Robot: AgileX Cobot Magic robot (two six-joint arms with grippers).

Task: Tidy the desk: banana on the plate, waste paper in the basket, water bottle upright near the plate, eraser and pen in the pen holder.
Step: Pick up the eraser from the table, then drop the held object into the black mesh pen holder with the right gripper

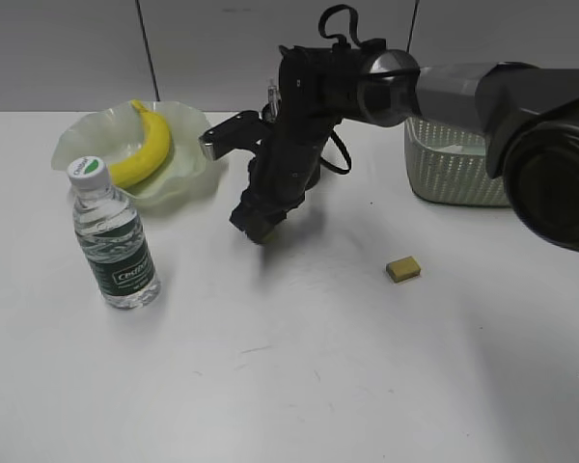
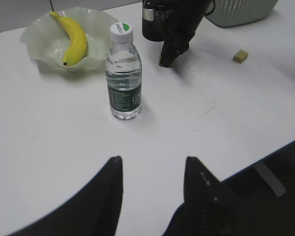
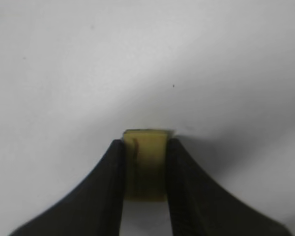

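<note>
Yellowish eraser (image 3: 145,162) sits pinched between my right gripper (image 1: 261,228) fingers, jaws closed on it just above the desk (image 1: 299,386). The pen holder (image 2: 155,22) is dark, close behind that gripper and largely hidden by my arm, so the move I judge next is short, up and back. My left gripper (image 2: 152,179) hangs open and empty, near the front edge; a second eraser (image 1: 403,268) lies to the right.
</note>
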